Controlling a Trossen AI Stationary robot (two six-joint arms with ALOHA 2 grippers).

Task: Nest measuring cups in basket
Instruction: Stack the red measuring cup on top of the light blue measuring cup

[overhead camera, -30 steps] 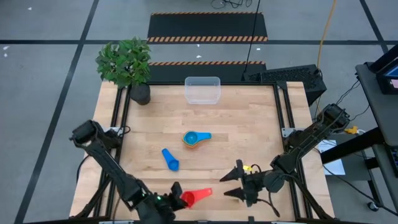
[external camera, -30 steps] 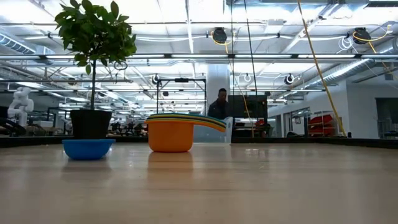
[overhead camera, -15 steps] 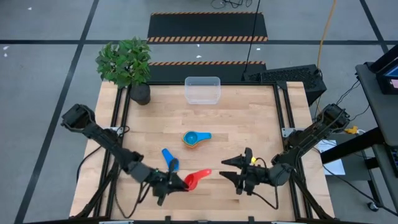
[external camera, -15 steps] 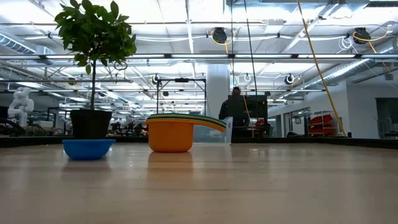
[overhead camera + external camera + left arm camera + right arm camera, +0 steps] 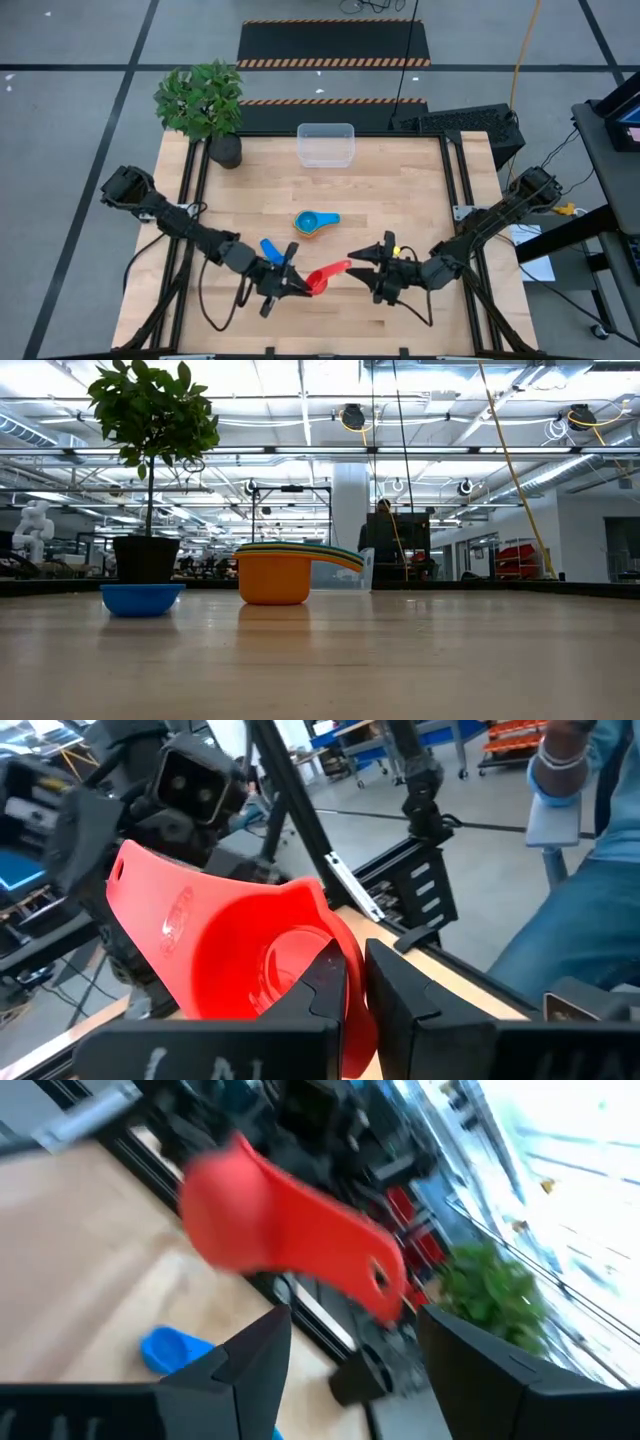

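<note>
Red measuring cup point(image 5: 322, 278): being pinched at the bowl rim by the left gripper point(image 5: 296, 284), whose fingers are pressing together on the wall, lifting it clear of the wooden table point(image 5: 400, 190). Long axis lying bowl-to-handle; flat handle pointing away from the left gripper toward the right gripper point(image 5: 372, 272), apparently offered for a handover. Right gripper: fingers spread, bracketing the handle tip without visibly touching it. Dark blue cup point(image 5: 273, 254): lying just behind the left gripper. Nested stack, orange cup with light blue on top point(image 5: 313, 222): sitting beyond both grippers. Clear basket point(image 5: 325, 144): standing well apart at the far edge, beside the potted plant point(image 5: 203, 104).
</note>
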